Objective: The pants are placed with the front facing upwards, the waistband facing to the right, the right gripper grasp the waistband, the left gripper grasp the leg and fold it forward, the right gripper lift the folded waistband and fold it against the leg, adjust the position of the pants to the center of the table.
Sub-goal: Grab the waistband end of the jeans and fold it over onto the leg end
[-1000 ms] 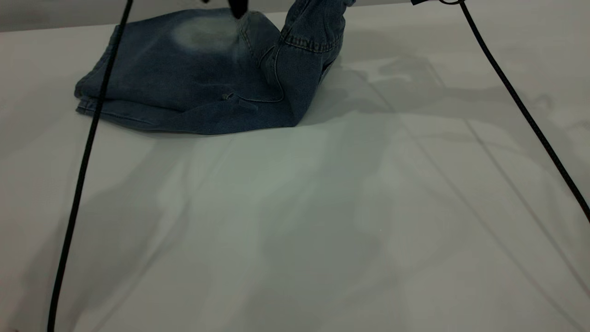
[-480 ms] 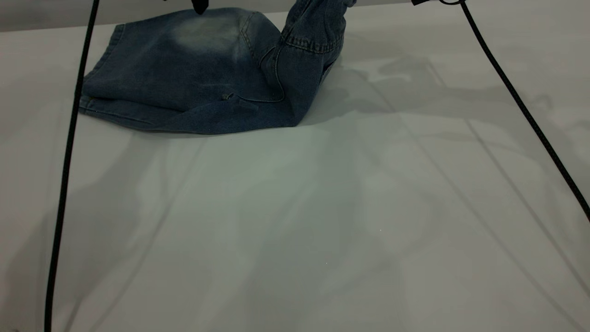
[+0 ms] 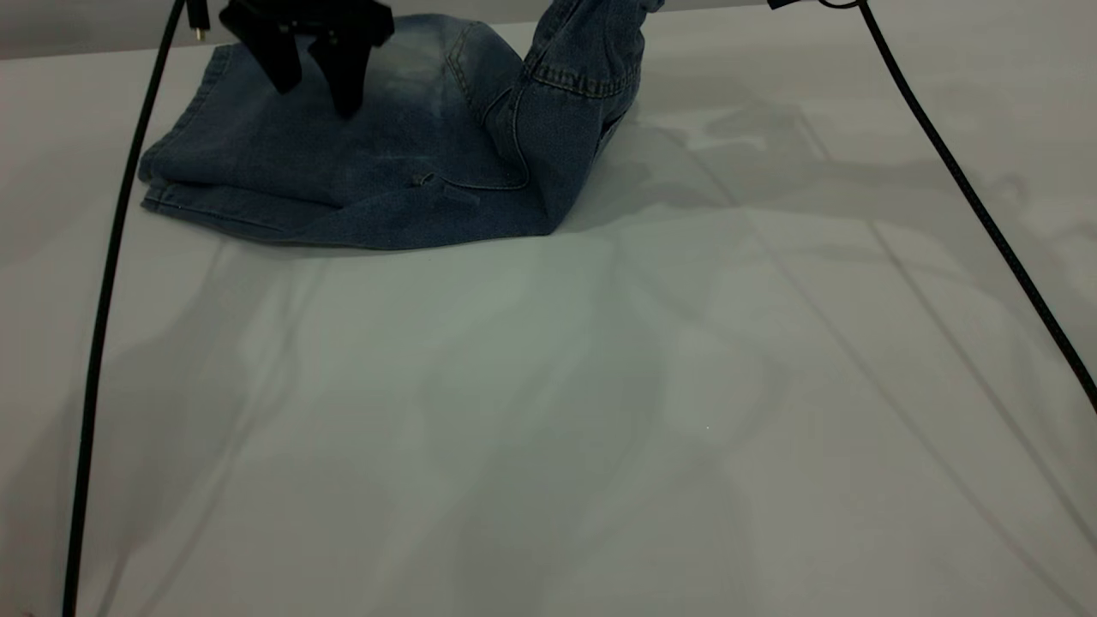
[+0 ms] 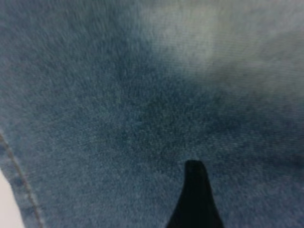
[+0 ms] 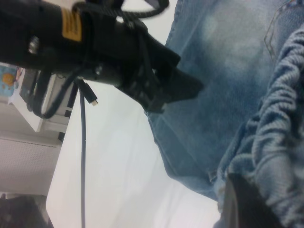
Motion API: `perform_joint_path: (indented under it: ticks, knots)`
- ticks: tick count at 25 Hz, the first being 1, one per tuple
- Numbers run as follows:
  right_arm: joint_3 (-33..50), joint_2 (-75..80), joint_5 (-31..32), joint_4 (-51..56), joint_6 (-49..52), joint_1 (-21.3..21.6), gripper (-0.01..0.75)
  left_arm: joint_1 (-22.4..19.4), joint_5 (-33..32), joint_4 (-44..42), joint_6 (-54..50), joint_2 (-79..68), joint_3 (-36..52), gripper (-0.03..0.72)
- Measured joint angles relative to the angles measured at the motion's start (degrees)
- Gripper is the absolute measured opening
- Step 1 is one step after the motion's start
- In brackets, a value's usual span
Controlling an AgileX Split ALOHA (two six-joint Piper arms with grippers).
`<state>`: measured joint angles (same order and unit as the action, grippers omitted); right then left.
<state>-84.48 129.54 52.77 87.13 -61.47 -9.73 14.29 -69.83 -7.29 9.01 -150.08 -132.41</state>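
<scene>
Your pants (image 3: 360, 171) lie folded at the table's (image 3: 600, 411) far edge, waistband (image 5: 280, 142) end pulled up off it. Right gripper (image 5: 242, 204) is clenched on the waistband. Left gripper (image 3: 313, 81) hovers just above the leg, jaws spread, holding nothing.

The left gripper (image 3: 313, 90) has descended into the exterior view, fingers apart, above the folded leg of the pants (image 3: 377, 163). Its cable (image 3: 107, 291) has shifted left. The leg's left hem has not changed.

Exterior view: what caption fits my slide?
Left gripper open above folded pants; waistband end lifted on the table.
</scene>
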Motion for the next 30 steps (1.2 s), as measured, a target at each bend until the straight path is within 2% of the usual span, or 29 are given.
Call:
perform_joint_path:
  ticks: [12, 16, 23, 30]
  knots:
    - [0.0, -0.36, 1.08, -0.08, 0.18, 0.0, 0.098, 0.05, 0.13, 0.28, 0.95, -4.0, 0.0, 0.493]
    - [-2.73, -0.67, 3.32, -1.41, 3.38, -0.2, 0.098, 0.05, 0.13, 0.26, 0.95, -4.14, -0.05, 0.493]
    - [-11.09, -0.67, 4.04, -8.08, 11.4, -4.09, 0.098, 0.11, 0.02, 0.23, 0.95, -4.23, -0.05, 0.493]
    - [-15.5, -0.67, 3.77, -8.09, 14.66, -7.39, 0.098, 0.11, 0.02, 0.27, 0.95, -4.28, -0.05, 0.493]
